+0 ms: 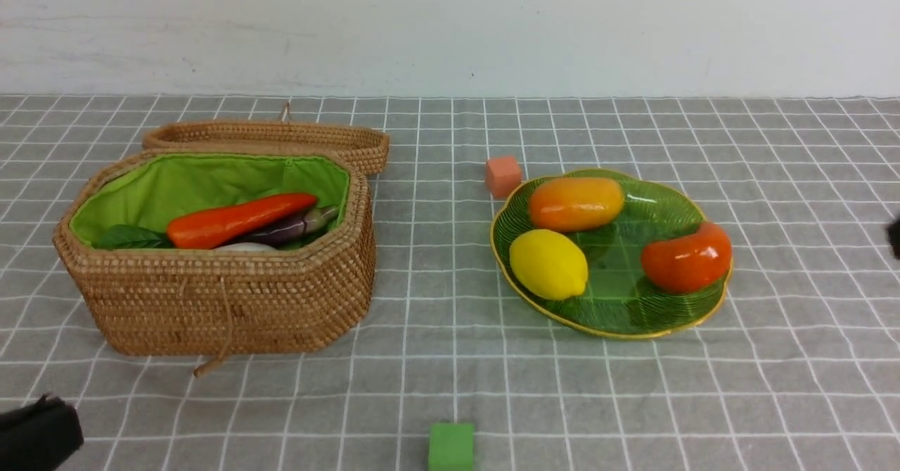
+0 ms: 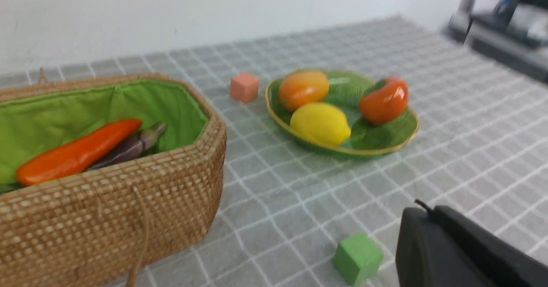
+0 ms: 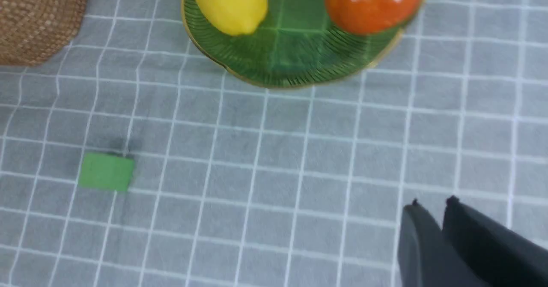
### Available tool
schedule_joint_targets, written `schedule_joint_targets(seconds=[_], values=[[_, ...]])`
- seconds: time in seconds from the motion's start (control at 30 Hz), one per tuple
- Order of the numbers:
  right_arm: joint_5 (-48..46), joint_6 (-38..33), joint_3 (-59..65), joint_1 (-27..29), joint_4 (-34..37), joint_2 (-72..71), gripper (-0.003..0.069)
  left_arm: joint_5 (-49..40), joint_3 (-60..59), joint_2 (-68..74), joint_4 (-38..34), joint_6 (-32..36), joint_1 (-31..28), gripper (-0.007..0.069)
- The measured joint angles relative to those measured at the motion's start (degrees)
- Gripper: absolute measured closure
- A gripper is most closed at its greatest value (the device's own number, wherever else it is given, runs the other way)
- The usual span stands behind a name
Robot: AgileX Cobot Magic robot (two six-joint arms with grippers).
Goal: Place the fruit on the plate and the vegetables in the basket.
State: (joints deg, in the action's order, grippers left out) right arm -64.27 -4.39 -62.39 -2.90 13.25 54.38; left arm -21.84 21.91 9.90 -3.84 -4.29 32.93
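End effector (image 1: pixel 894 235) mostly cut off, perhaps the right.

Front view looking forward and down, left wrist view low beside basket (image 2: pixel 171 184), right wrist view steeply down, plate (image 3: pixel 295 64) in all three

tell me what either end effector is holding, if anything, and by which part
Nothing is held: the left end effector is shut on nothing and the right end effector has nothing between its tips.
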Motion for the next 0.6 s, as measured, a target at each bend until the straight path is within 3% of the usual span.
schedule_joint_targets(seconds=[0.2,0.4,0.5,0.6], values=[[-2.33,7.15,12.51,0.0,-5.15,-24.27,0.0608,8.24,-6.55,-3.94,-0.4,0.0,0.0,0.0638],[-1.57,12.74,22.65,0.0,-6.67,-39.0,0.0608,8.67,-7.09,-3.94,-0.47,0.0,0.0,0.0638],[3.37,15.04,27.93,0.0,-6.81,-43.05,0.0606,8.55,-7.09,-3.94,-0.53,0.0,0.0,0.0638],[16.93,18.67,36.2,0.0,-7.12,-48.43,0.0599,8.55,-7.09,-3.94,-0.53,0.0,0.0,0.0638]])
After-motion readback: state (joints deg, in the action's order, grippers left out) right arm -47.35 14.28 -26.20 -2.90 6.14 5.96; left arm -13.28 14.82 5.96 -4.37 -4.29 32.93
